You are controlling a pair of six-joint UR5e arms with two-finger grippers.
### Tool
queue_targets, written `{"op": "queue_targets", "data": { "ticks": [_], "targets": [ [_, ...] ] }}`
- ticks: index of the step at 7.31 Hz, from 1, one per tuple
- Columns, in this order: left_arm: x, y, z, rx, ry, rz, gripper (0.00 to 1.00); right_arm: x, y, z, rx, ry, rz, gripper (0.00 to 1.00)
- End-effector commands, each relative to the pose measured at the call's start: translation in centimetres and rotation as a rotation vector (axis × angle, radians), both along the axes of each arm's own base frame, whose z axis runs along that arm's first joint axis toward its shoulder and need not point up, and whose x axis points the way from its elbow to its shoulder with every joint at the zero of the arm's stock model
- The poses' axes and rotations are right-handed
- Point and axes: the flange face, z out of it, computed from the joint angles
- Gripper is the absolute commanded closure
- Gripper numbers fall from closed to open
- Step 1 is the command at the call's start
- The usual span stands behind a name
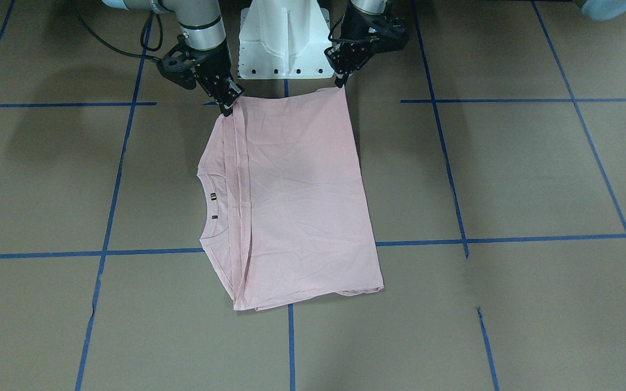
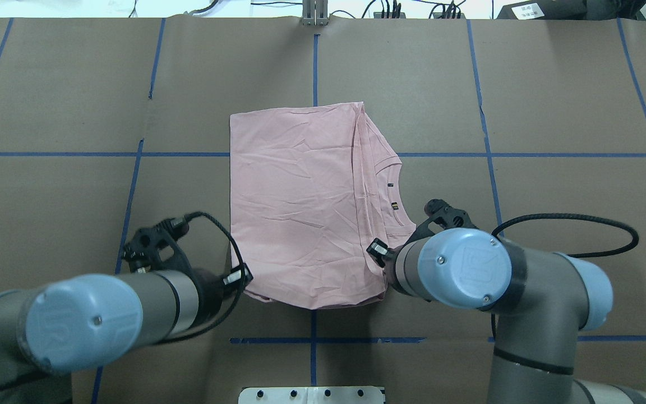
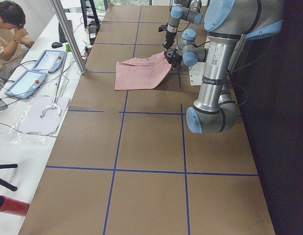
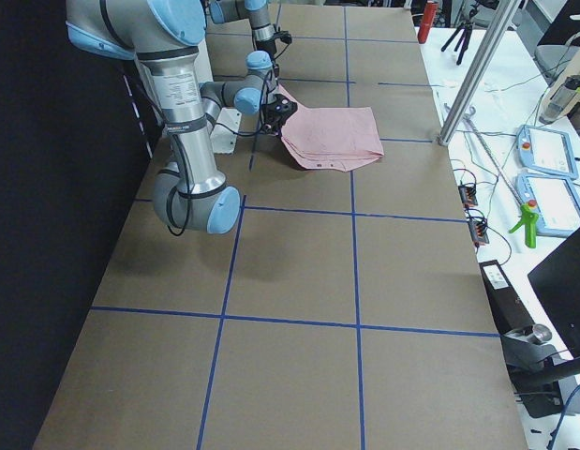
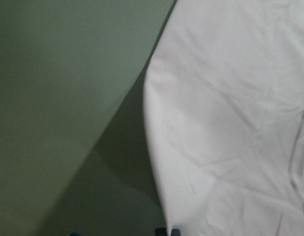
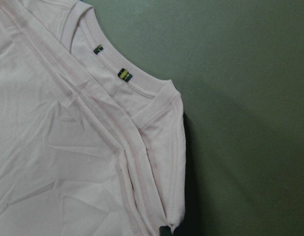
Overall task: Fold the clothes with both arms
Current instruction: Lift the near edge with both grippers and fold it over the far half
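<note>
folded t-shirt [image 1: 296, 201] lies on the bench [image 1: 508, 174], its robot-side corners nipped in the closed left pincer [image 1: 340, 84] and right pincer [image 1: 226, 109]; both holds look shallow, so uneven lifting could slip a corner and skew the fold.

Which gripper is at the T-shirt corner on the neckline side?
The right gripper; the neckline lies on its side of the T-shirt, while the left gripper holds the plain side.

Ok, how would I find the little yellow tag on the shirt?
On the brown table with blue tape lines lies a folded pink T-shirt. Follow its curved neckline, on the right arm's side. The yellow tag sits just inside it, brighter than the small dark tag beside it.
</note>
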Motion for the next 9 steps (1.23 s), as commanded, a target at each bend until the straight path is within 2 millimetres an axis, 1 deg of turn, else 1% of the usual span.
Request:
{"op": "queue_targets", "data": {
  "ticks": [1,2,3,4,5,6,7,8,9],
  "targets": [
    [-1.2,-9.5,-1.9,0.082,-0.05,-0.082,1.0,3.2,-7.8,-2.0,0.008,-0.019,0.035,1.0],
    [-1.8,-13.6,-2.2,0.116,-0.085,-0.122,1.0,2.4,-13.1,-2.7,-0.017,-0.002,0.055,1.0],
    [-1.6,-16.9,-1.0,0.142,-0.136,-0.139,1.0,2.3,-16.9,-2.8,-0.035,0.016,0.059,1.0],
    [-0.4,-19.4,0.7,0.151,-0.162,-0.148,1.0,0.5,-21.5,-3.6,-0.051,-0.002,0.079,1.0],
    [0.7,-21.3,2.1,0.178,-0.189,-0.145,1.0,-1.0,-25.7,-3.1,-0.061,-0.039,0.085,1.0],
    [1.6,-22.9,3.4,0.192,-0.204,-0.144,1.0,-1.4,-28.7,-2.1,-0.075,-0.05,0.093,1.0],
    [2.5,-23.8,4.2,0.198,-0.195,-0.149,1.0,-2.4,-30.3,-1.7,-0.083,-0.04,0.094,1.0],
    [3.1,-25.3,4.7,0.206,-0.198,-0.155,1.0,-2.7,-31.7,-1.6,-0.084,-0.043,0.099,1.0],
    [4.0,-27.8,6.2,0.245,-0.245,-0.136,1.0,-4.1,-33.3,-0.2,-0.074,-0.035,0.091,1.0]
  ]
}}
